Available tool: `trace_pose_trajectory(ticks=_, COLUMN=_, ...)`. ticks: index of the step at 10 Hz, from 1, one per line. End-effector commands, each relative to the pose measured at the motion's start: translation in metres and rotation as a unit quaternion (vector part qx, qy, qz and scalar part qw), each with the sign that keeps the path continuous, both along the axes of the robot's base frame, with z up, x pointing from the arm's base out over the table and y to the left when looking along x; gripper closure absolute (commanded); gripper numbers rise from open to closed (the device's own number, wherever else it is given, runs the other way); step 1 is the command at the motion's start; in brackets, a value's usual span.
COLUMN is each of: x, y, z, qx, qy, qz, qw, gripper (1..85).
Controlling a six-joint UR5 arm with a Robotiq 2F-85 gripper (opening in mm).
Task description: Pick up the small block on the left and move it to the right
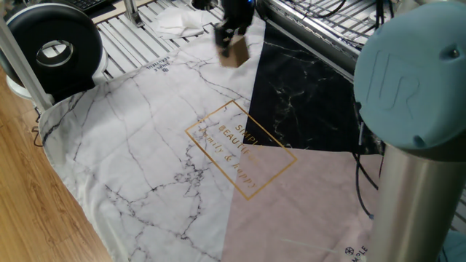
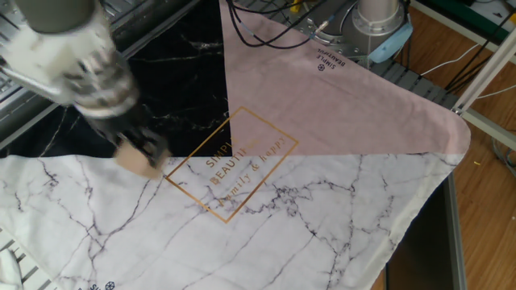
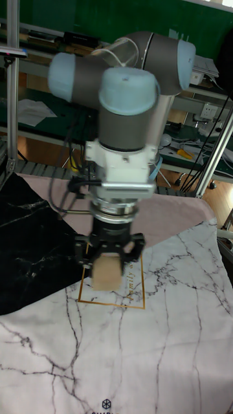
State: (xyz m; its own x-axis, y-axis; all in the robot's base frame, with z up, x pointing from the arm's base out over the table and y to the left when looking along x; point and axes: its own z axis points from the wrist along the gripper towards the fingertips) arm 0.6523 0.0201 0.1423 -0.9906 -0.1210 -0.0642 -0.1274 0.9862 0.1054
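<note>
Spread over the table: a cloth [image 1: 145, 145] in three fields, white marble, black marble [image 1: 306, 102] and plain pink [image 2: 339, 97], with a gold-framed inscription [image 1: 240, 149] at the middle. At one corner, a round black device [image 1: 54, 47] with a pale centre, perhaps a fan or speaker, beside bare wooden floor [image 1: 29, 211]. Crumpled white paper or cloth [image 1: 178, 22] on the slatted metal surface beyond the edge. Black cables [image 2: 266, 24] trailing across the pink corner. Aluminium frame posts [image 3: 217, 145] behind.

The arm [image 3: 123, 97] points down, fingers [image 3: 81, 251] clamped inward.
</note>
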Motion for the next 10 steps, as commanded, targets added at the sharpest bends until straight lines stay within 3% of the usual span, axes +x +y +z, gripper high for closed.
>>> trace_pose_trajectory(ticks=1, x=0.011, y=0.090, z=-0.004, qx=0.046, qy=-0.033, qz=-0.075, qw=0.9956, gripper=84.7)
trace_pose_trajectory(ticks=4, x=0.027, y=0.138, z=-0.019, qx=0.071, qy=-0.077, qz=-0.108, qw=0.9886, gripper=84.7)
trace_pose_trajectory(ticks=6, x=0.039, y=0.156, z=-0.033, qx=0.073, qy=-0.107, qz=-0.128, qw=0.9833, gripper=84.7)
trace_pose_trajectory(ticks=8, x=0.034, y=0.174, z=-0.048, qx=0.059, qy=-0.100, qz=-0.151, qw=0.9818, gripper=84.7)
trace_pose_trajectory(ticks=9, x=0.032, y=0.180, z=-0.053, qx=0.073, qy=-0.104, qz=-0.149, qw=0.9806, gripper=84.7)
trace_pose_trajectory(ticks=10, x=0.030, y=0.171, z=-0.060, qx=0.055, qy=-0.107, qz=-0.161, qw=0.9796, gripper=84.7)
